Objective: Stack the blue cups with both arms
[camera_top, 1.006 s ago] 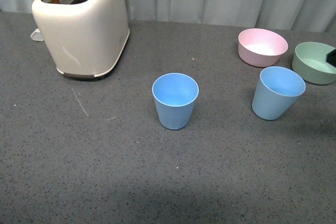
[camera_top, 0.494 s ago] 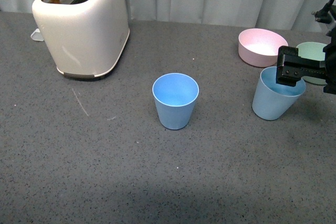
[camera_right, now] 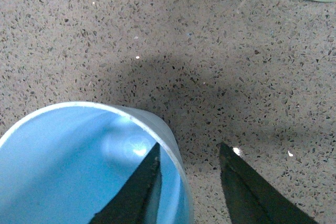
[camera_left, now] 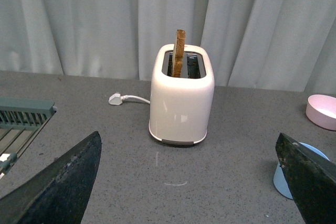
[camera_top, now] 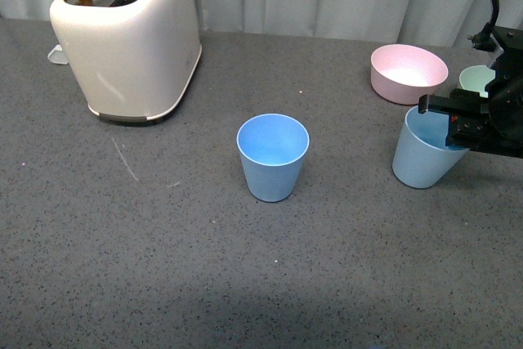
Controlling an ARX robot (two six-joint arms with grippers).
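A: Cups, front view?
B: Middle cup [camera_top: 273,157] sits mid-frame. Right gripper [camera_top: 448,120] just came down over right cup [camera_top: 417,161], right edge.
A: Left wrist?
B: Left gripper [camera_left: 188,153] wide, empty.
A: Right wrist?
B: Jaws narrow, unclosed, around rim. Grab next, I think.

Front view looks down over the counter [camera_top: 163,284], toaster [camera_top: 131,38] at upper left. Left wrist view faces that toaster from above its top. Right wrist view looks straight down, close onto one blue cup [camera_right: 68,161].
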